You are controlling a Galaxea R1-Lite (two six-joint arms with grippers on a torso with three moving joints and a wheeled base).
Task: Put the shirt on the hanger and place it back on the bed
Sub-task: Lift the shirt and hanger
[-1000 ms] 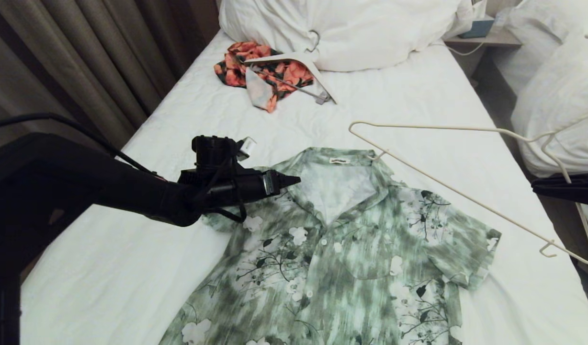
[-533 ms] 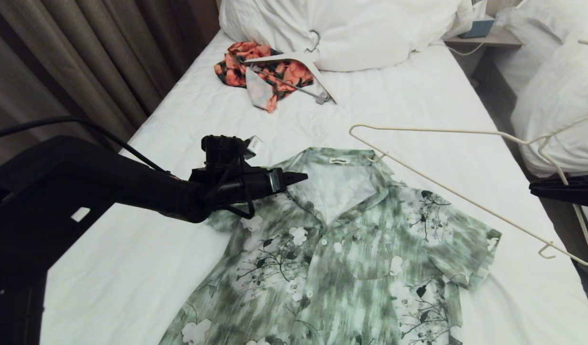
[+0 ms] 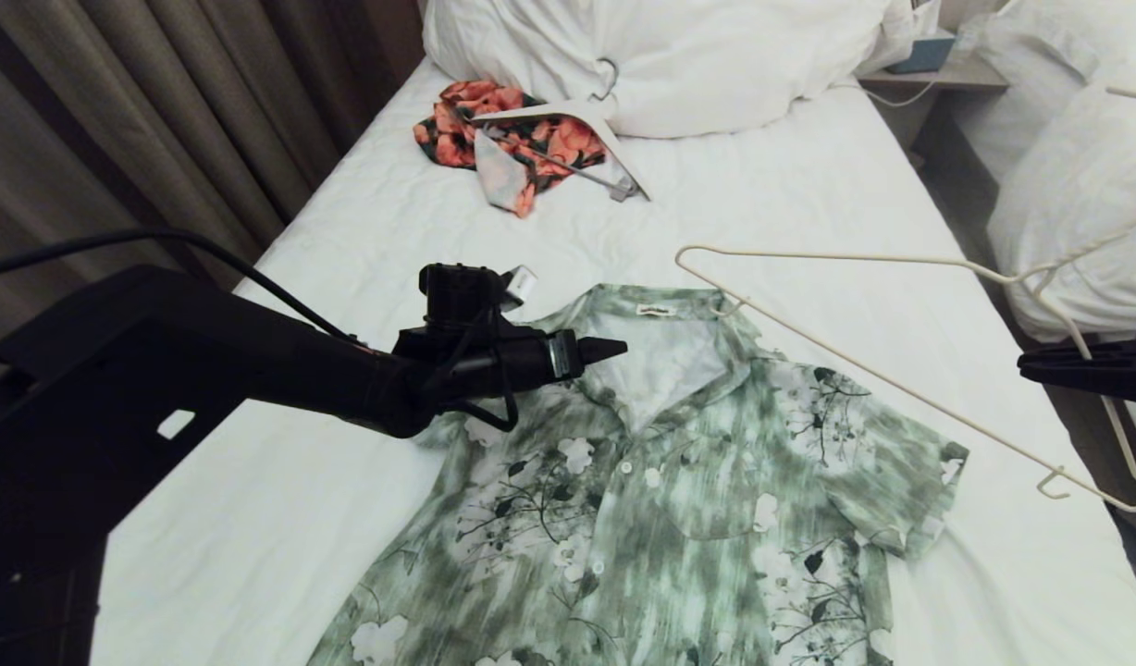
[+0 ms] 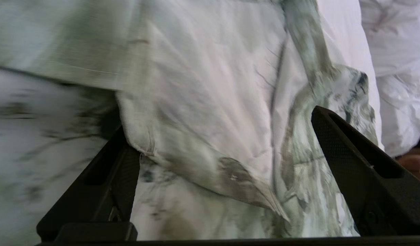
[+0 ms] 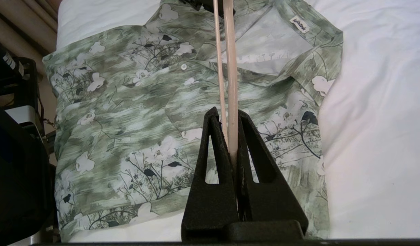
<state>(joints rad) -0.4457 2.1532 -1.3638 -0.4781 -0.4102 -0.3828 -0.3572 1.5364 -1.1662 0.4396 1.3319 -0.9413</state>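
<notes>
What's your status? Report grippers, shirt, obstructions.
Left gripper open over the shirt collar. Right gripper shut on the hanger, held above the bed. Nothing in the way.

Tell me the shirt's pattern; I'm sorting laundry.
The shirt is brushed green and white with white flowers and dark leaves, clearest in the right wrist view.

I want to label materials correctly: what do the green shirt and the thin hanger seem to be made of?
The shirt looks like thin woven cloth, matte, perhaps cotton or rayon: it creases softly and shows a printed pattern. The hanger looks like slim wire or rod with a smooth cream coating; plastic or coated metal, I cannot tell which.
</notes>
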